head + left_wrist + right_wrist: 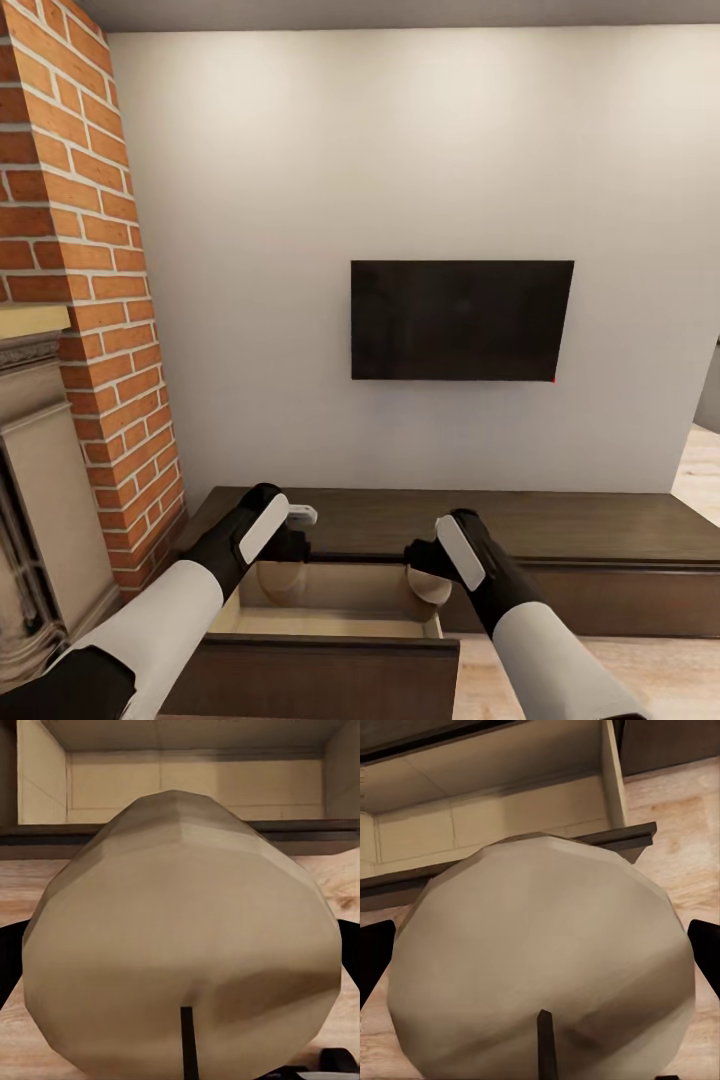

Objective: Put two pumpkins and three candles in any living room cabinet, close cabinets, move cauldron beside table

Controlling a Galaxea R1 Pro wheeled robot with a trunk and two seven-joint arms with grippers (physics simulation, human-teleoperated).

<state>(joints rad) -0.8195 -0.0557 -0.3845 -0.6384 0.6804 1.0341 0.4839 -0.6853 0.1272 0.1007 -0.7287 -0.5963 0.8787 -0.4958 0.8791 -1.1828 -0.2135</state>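
Observation:
The long dark-brown cabinet [580, 520] runs along the wall, with one drawer [330, 602] pulled out and its pale inside showing. My left gripper [287, 548] hovers over the drawer's far left part, shut on a beige candle [180, 945] with a dark wick; dark fingers [7, 964] flank it. My right gripper [424, 566] hangs over the drawer's right end, shut on another pale candle [540, 952], whose round end [432, 588] peeks below the hand. The right wrist view has the drawer's wall and front edge beyond the candle.
A black TV [461, 320] hangs on the white wall above the cabinet. A red brick chimney [95, 300] and an ornate grey fireplace [40, 500] stand at the left. The drawer's dark front panel [320, 672] juts toward me over light wood floor [640, 660].

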